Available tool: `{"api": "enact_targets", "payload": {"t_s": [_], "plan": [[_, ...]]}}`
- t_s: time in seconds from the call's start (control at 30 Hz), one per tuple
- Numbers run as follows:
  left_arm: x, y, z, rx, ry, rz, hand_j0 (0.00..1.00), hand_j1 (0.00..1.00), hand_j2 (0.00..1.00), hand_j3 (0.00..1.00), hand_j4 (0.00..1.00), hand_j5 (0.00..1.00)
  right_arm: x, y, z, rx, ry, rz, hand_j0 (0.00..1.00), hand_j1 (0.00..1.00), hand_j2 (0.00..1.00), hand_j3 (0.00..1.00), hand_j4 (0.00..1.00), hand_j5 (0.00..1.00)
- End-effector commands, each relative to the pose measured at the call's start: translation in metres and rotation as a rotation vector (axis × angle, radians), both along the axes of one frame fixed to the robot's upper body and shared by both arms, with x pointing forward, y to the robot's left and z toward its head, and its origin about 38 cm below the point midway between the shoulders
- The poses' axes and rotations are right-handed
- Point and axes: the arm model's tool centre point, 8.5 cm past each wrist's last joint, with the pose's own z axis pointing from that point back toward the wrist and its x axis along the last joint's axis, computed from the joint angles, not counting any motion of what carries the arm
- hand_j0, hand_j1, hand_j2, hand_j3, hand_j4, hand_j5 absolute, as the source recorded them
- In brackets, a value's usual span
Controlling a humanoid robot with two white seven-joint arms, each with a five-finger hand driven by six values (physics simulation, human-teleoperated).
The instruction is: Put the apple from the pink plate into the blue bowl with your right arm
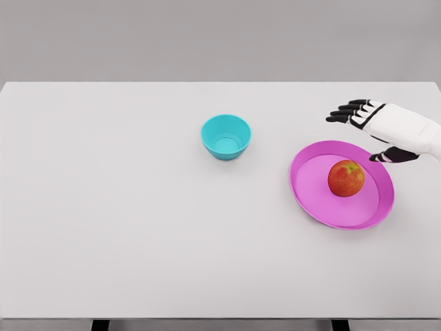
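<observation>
Right hand [372,127], white with black fingers spread and holding nothing, hovers at the white table's [103,207] right edge; small round blue bowl [225,136] sits mid-table; red apple [346,178] rests on the round pink plate [310,196] near the right edge, below the hand.

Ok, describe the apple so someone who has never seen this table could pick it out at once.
On the white table, look right of centre for the pink plate, just below the open right hand. The apple sits on it, toward its right side: the only round red-orange thing there, unlike the empty blue bowl further left.
</observation>
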Motion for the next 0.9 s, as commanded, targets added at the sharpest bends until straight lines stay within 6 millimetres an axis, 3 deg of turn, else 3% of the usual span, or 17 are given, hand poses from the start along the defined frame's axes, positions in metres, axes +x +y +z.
{"api": "enact_targets", "payload": {"t_s": [0.0,0.23,0.47,0.67,0.87], "plan": [[0.000,0.000,0.000,0.000,0.000,0.000,1.00,1.00,1.00,1.00,1.00,1.00,0.000,-0.002,-0.001,0.002,0.004,-0.007,1.00,1.00,1.00,1.00,1.00,1.00],[0.000,0.000,0.000,0.000,0.000,0.000,1.00,1.00,1.00,1.00,1.00,1.00,-0.010,-0.016,-0.002,-0.049,0.030,-0.018,1.00,1.00,1.00,1.00,1.00,1.00],[0.000,0.000,0.000,0.000,0.000,0.000,1.00,1.00,1.00,1.00,1.00,1.00,-0.020,-0.022,-0.015,-0.279,0.222,0.014,1.00,1.00,1.00,1.00,1.00,1.00],[0.000,0.000,0.000,0.000,0.000,0.000,1.00,1.00,1.00,1.00,1.00,1.00,-0.010,-0.022,-0.024,-0.277,0.263,-0.003,1.00,1.00,1.00,1.00,1.00,1.00],[0.000,0.000,0.000,0.000,0.000,0.000,1.00,1.00,1.00,1.00,1.00,1.00,0.002,-0.018,-0.016,-0.254,0.234,-0.009,1.00,1.00,1.00,1.00,1.00,1.00]]}}
